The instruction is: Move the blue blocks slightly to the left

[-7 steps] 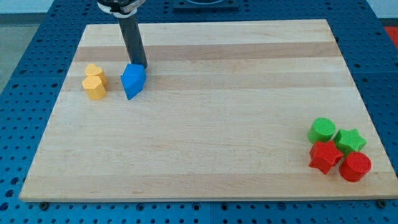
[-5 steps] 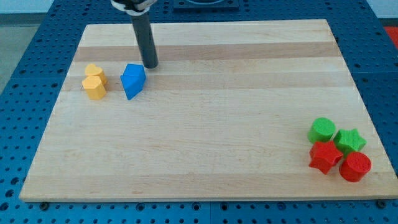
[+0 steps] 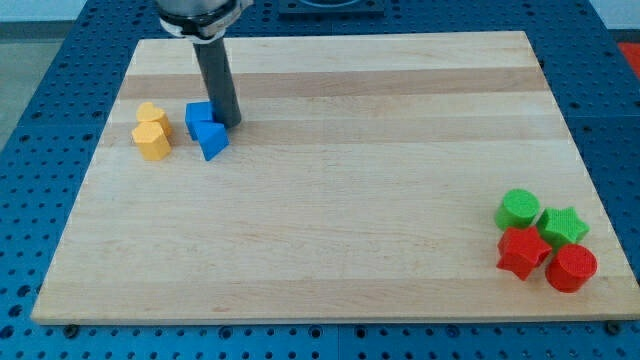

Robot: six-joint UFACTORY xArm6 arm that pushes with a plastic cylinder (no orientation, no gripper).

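No brand, label or writing can be read anywhere on the blocks, the rod or the surface (image 3: 330,190).

My tip (image 3: 229,123) stands at the upper-left part of the wooden surface, touching the right side of the blue blocks. The arm carries no hand, only the dark rod, so nothing is held. The two blue blocks sit pressed together: a blue cube (image 3: 199,116) at the tip's 9 o'clock, and a blue wedge-like block (image 3: 212,141) at the tip's 7 o'clock, its exact shape hard to make out. At 9 o'clock from the blue pair, just beside it with a narrow gap, lie two yellow blocks (image 3: 152,132) stacked close, one behind the other.

Beyond the yellow blocks a strip of bare wood runs to the surface's left edge. The whole middle of the surface lies open.

Well apart, at the lower-right corner near the edge, a cluster huddles: a green cylinder (image 3: 518,209), a green star (image 3: 563,225), a red star (image 3: 522,252) and a red cylinder (image 3: 571,268).
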